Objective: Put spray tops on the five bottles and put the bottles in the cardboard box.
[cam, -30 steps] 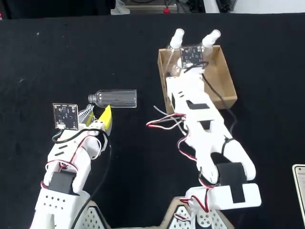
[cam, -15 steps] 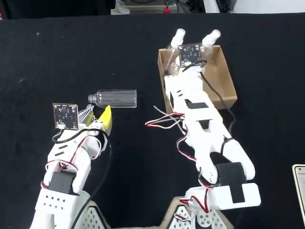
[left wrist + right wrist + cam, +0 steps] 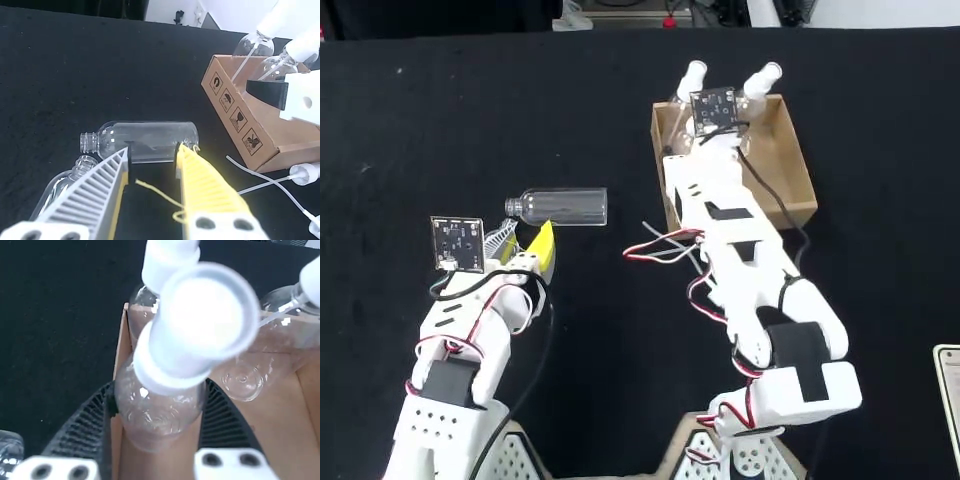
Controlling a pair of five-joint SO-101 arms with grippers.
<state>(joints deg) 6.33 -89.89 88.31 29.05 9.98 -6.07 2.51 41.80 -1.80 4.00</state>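
Right tool is gripping white topped bottle in cardboard box holding two others; left tool is hanging part open.

in the high view the right arm hides the left side of the cardboard box and most of the capped bottle it carries. in the left wrist view a second bottle lies half behind the grey finger of the left gripper, and a spray top runs off the edge.
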